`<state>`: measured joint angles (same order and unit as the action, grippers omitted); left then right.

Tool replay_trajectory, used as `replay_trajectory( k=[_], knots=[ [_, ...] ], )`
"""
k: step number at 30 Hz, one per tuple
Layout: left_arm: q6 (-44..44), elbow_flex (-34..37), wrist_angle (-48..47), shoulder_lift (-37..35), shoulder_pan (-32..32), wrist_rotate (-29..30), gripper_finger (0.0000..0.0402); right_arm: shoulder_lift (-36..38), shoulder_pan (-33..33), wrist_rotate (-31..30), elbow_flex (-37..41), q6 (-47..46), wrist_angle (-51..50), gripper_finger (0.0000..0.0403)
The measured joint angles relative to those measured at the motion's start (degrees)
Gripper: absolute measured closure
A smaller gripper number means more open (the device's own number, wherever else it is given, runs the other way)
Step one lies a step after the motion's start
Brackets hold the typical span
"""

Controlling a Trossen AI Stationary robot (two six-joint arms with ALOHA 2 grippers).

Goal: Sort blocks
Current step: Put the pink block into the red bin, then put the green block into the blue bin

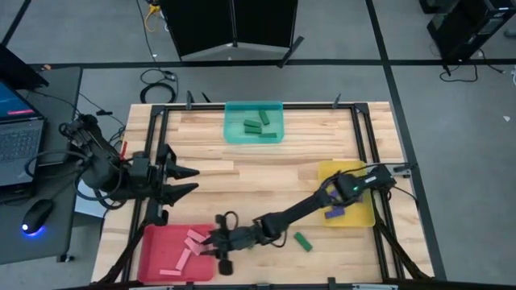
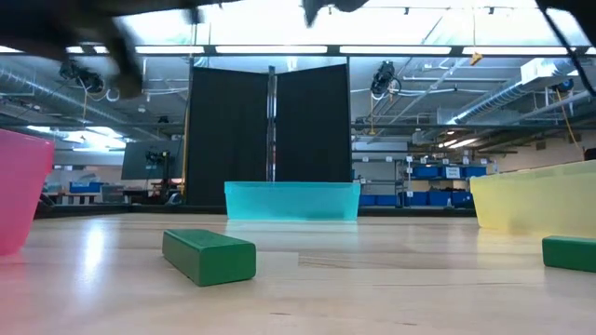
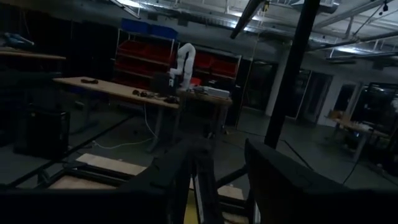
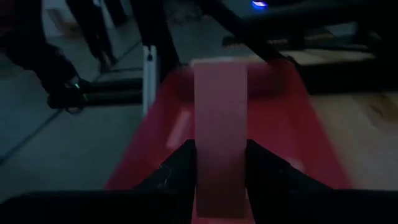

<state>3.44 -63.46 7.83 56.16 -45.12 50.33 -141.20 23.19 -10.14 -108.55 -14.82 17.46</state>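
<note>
Overhead, we counted three trays on the pale plank surface: a teal tray at the far edge, a yellow tray on the right and a red tray at the near left. The teal tray held what we took for four green blocks, overlapping somewhat. The red tray held about four pink blocks; the exact number was hard to settle where they overlapped. We could make out at least two blue blocks in the yellow tray, partly covered by the right arm. One green block lay loose on the surface near the front edge, between the red and yellow trays; the table-level camera showed two green blocks on the wood, one of them close to the lens. All blocks were flat rectangular bars with smooth matte faces, and the trays were translucent with rounded corners.

The right arm stretched diagonally from the yellow tray toward the red one. The right hand hung over the inner edge of the red tray, its fingers clamped on a pink block that stood lengthwise between them, with the red tray beneath. The left hand waited over the left side of the surface beyond the red tray, fingers spread apart and holding nothing. A laptop and a mouse sat on a side desk to the left.
</note>
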Motion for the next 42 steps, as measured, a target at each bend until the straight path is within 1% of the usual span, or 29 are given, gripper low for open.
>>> replay_trajectory(
  k=[3,6,7,8,10,13,15,17,20,23,26,27,29,30,32,35,37,39,42],
  knots=[
    [0.2,0.0,-0.1,0.0,0.0,0.0,0.0244,-6.1,-0.5,2.7,-9.5,-0.4,-1.8,0.0288],
    [0.7,0.0,-0.3,0.0,0.0,0.0,0.0244,-10.8,-0.7,5.3,-17.0,-0.4,-5.6,0.0287],
    [1.1,0.0,-0.4,0.0,0.0,0.0,0.0244,-11.8,-0.7,5.7,-18.9,-0.4,-7.0,0.0277],
    [1.3,0.0,-0.6,0.0,0.0,0.0,0.0244,-12.3,-0.7,5.8,-20.2,-0.2,-8.6,0.0255],
    [1.6,0.0,-1.4,0.0,0.0,0.0,0.0244,-12.6,-0.8,6.1,-21.7,0.8,-10.0,0.0193],
    [3.1,0.0,-4.0,0.0,0.0,0.0,0.0244,-10.7,-1.1,6.4,-21.3,2.5,-10.8,0.0105],
    [4.3,0.0,-6.2,0.0,0.0,0.1,0.0244,-8.8,-1.5,6.3,-19.3,3.7,-9.6,0.007],
    [6.1,0.0,-8.5,0.0,0.0,0.1,0.0244,-6.6,-1.8,6.3,-16.5,5.3,-7.5,0.0057],
    [8.8,0.0,-12.3,0.3,0.0,0.5,0.0244,-1.6,-2.5,5.3,-8.3,7.1,-1.7,0.0066],
    [11.7,0.0,-17.5,1.3,0.0,2.7,0.0244,6.4,-3.5,3.7,5.7,7.2,7.1,0.0092],
    [14.6,0.0,-24.5,3.4,0.6,2.8,0.0244,16.2,-4.2,-1.8,23.1,7.1,14.7,0.0115],
    [15.5,0.0,-26.4,4.5,1.3,2.6,0.0244,19.7,-4.2,-4.6,28.7,7.2,16.6,0.0121],
    [17.1,0.0,-29.6,7.5,3.6,1.2,0.0244,27.2,-3.9,-9.7,39.2,7.4,18.4,0.0129],
    [17.8,0.0,-30.8,9.2,5.0,-0.7,0.0244,31.1,-3.8,-12.1,43.9,7.3,19.2,0.0131],
    [18.0,0.0,-32.0,13.0,8.2,-7.2,0.0244,38.8,-3.2,-16.1,52.4,6.5,19.9,0.0133],
    [17.8,0.0,-31.8,19.6,12.9,-20.7,0.0242,50.1,-2.1,-21.8,62.8,5.9,20.2,0.0133],
    [16.1,0.0,-31.9,24.3,15.1,-27.8,0.0238,57.4,-0.7,-26.2,68.2,6.0,20.2,0.0133],
    [14.1,-0.2,-32.3,28.7,16.7,-33.5,0.0229,64.0,0.9,-29.8,72.6,6.8,20.3,0.0133],
    [10.3,-1.9,-33.8,34.7,17.6,-38.7,0.0208,72.4,3.2,-34.0,77.6,8.9,20.2,0.0133]
  ],
)
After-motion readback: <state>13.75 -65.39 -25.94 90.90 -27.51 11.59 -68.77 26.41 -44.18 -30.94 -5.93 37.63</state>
